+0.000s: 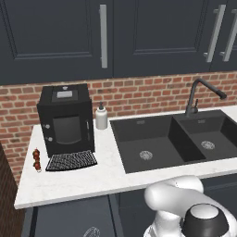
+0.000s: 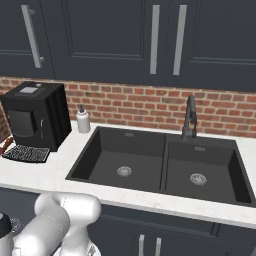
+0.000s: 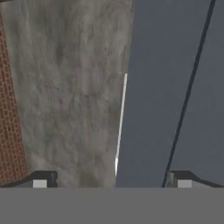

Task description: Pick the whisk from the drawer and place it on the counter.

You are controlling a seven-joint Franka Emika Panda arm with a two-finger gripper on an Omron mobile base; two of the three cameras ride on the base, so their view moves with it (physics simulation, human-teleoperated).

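Below the counter's point(image 1: 92, 178) front edge the dark blue-grey drawer point(image 1: 65, 215) stands pulled out. The whisk's point(image 1: 91, 231) thin wire loops show inside it at the bottom edge of the left base view; its handle is cut off there. In the hand view my gripper point(image 3: 111, 181) is open, its two fingertips point(image 3: 41, 181) far apart with nothing between them. It looks along a blue-grey cabinet front point(image 3: 166, 87) and a grey floor point(image 3: 70, 87). The counter point(image 2: 55, 170) also runs across the right base view.
A black coffee machine point(image 1: 66, 120), a white soap bottle point(image 1: 101, 116) and a small red-brown item point(image 1: 36, 159) stand on the counter's left. The black double sink point(image 1: 176, 139) with its faucet point(image 1: 196, 97) takes the right. My arm point(image 1: 185, 208) rises in front.
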